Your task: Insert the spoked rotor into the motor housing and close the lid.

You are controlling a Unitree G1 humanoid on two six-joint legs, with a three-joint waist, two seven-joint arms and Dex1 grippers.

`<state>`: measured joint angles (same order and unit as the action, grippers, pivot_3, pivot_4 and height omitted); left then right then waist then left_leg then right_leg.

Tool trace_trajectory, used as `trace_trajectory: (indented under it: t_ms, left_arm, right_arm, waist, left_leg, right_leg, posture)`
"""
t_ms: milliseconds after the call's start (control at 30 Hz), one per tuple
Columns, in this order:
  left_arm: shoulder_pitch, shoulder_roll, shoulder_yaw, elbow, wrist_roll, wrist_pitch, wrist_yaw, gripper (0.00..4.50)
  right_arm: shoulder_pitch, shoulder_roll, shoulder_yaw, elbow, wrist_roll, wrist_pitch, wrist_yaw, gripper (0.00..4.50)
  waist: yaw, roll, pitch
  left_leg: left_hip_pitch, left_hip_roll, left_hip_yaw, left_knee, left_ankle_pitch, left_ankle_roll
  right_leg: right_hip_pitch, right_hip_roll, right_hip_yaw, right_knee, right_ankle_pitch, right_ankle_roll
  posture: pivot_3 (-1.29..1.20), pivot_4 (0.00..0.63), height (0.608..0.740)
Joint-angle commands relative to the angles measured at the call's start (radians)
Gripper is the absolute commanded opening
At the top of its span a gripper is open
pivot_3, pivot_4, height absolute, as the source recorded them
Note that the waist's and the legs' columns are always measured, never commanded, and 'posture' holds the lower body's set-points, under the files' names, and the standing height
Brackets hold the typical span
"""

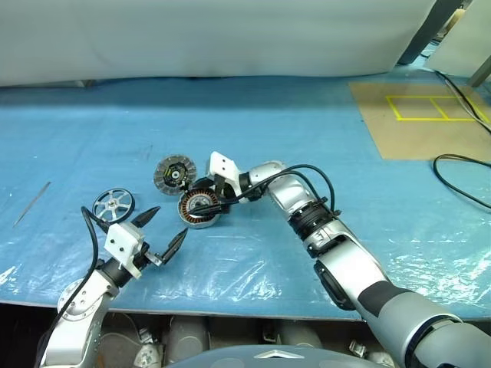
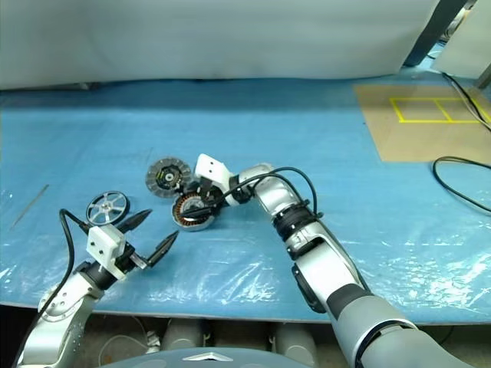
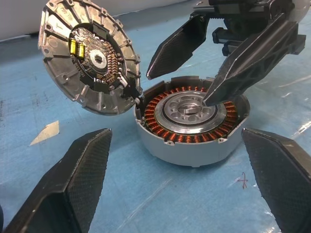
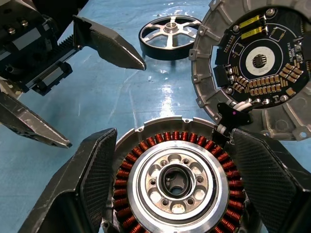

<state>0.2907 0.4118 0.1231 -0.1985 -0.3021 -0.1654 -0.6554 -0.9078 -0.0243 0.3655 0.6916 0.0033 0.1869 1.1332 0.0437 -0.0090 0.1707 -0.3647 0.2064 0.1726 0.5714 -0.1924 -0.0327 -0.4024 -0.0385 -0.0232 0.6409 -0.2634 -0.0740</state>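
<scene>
Motor housing (image 4: 177, 182) is straddled by the right hand (image 1: 205, 201), whose fingers are spread wide at its rim. Lid (image 1: 174, 172) is propped against the housing, the spoked rotor (image 1: 113, 205) lies on the desk (image 1: 307, 138) beyond the left hand (image 1: 163, 232), spread wide and empty.
</scene>
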Motion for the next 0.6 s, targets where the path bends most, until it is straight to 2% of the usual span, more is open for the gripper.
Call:
trace_trajectory:
  t_ms: [33,300,333,600]
  left_arm:
    - [0.008,0.004,0.005,0.003,0.004,-0.023,-0.009,4.50]
    - [0.012,0.000,0.005,0.016,0.007,-0.035,-0.017,4.50]
    - [0.011,0.000,0.005,0.018,0.008,-0.035,-0.017,4.50]
    - [0.008,-0.003,0.002,0.024,0.009,-0.036,-0.022,4.50]
  right_arm:
    - [0.006,0.011,0.005,-0.008,-0.010,-0.019,-0.021,3.05]
    - [0.022,0.026,0.015,-0.007,-0.026,-0.024,-0.047,0.17]
    - [0.023,0.029,0.017,-0.003,-0.030,-0.027,-0.052,0.02]
    - [0.049,0.016,0.060,-0.020,-0.066,-0.018,-0.035,0.02]
  waist:
    - [0.000,0.000,0.000]
    - [0.000,0.000,0.000]
    - [0.000,0.000,0.000]
    - [0.000,0.000,0.000]
  left_leg:
    - [0.000,0.000,0.000,0.000,0.000,0.000]
    - [0.000,0.000,0.000,0.000,0.000,0.000]
    - [0.000,0.000,0.000,0.000,0.000,0.000]
    - [0.000,0.000,0.000,0.000,0.000,0.000]
  right_leg:
    - [0.000,0.000,0.000,0.000,0.000,0.000]
    - [0.000,0.000,0.000,0.000,0.000,0.000]
    - [0.000,0.000,0.000,0.000,0.000,0.000]
    - [0.000,0.000,0.000,0.000,0.000,0.000]
  posture:
    - [0.00,0.150,0.740]
    - [0.00,0.150,0.740]
    - [0.00,0.150,0.740]
    - [0.00,0.150,0.740]
